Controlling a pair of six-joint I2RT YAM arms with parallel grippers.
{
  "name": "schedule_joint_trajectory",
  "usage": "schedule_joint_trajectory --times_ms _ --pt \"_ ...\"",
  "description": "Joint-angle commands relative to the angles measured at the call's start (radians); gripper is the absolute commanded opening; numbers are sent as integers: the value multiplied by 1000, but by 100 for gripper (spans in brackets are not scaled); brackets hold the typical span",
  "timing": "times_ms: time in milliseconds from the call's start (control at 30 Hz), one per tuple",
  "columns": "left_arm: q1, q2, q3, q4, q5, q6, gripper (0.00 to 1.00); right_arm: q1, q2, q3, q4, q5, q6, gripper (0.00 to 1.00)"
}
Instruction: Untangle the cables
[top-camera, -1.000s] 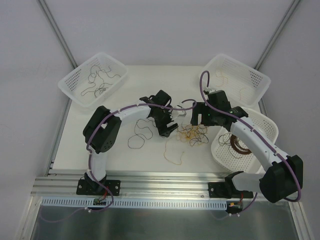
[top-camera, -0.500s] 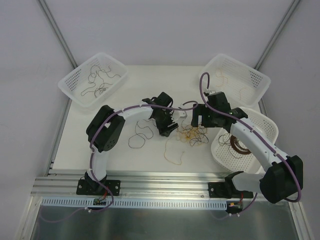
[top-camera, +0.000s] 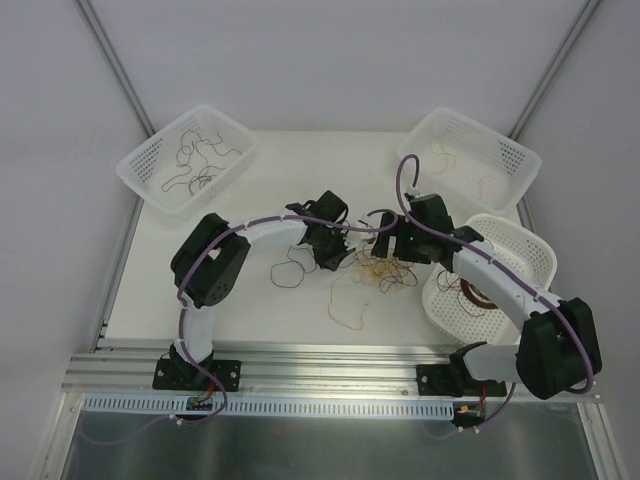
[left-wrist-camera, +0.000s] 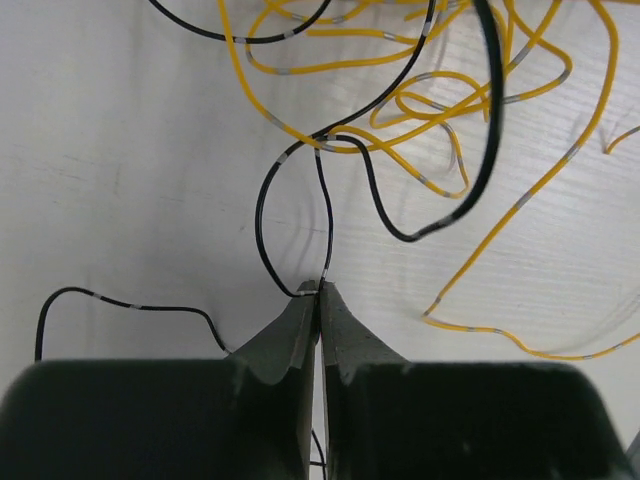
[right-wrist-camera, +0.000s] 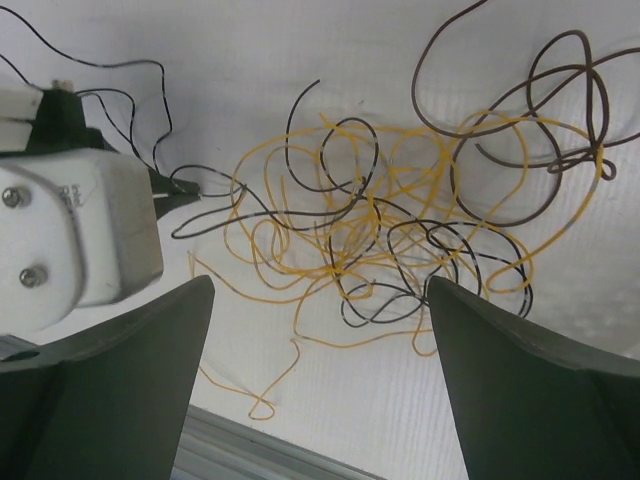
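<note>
Pinches one black strand of the cables (left-wrist-camera: 322, 140) in left gripper (left-wrist-camera: 320, 290), tangle just ahead; hangs right gripper (right-wrist-camera: 320, 300) wide apart directly over it.

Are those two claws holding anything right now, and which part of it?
The left gripper pinches a thin black cable at the bend of a loop beside the tangle. The right gripper is open and holds nothing.
</note>
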Motion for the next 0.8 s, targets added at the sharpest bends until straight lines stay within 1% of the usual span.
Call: schedule_joint_trajectory --times_ms 0,367,467,567,600,667,700,767 --pt "-7 -61 -43 -38 19 -39 0 2 36 -6 115 -33 60 92" --pt "5 -222 -94 -7 3 -199 0 35 239 9 204 -21 75 89" --pt "30 -277 -112 4 -5 -239 0 50 300 20 198 -10 84 86" --pt "56 -356 -147 47 -48 -281 0 50 339 23 177 10 100 78" --pt "66 -379 -163 57 -57 -295 0 52 345 20 166 21 101 71" --pt "104 -445 -172 82 -85 -344 0 50 346 17 155 54 101 63" --pt "120 -466 -178 85 -92 -360 0 49 348 17 138 64 103 55" --pt "175 -534 -181 88 -111 -398 0 45 343 15 123 85 100 48"
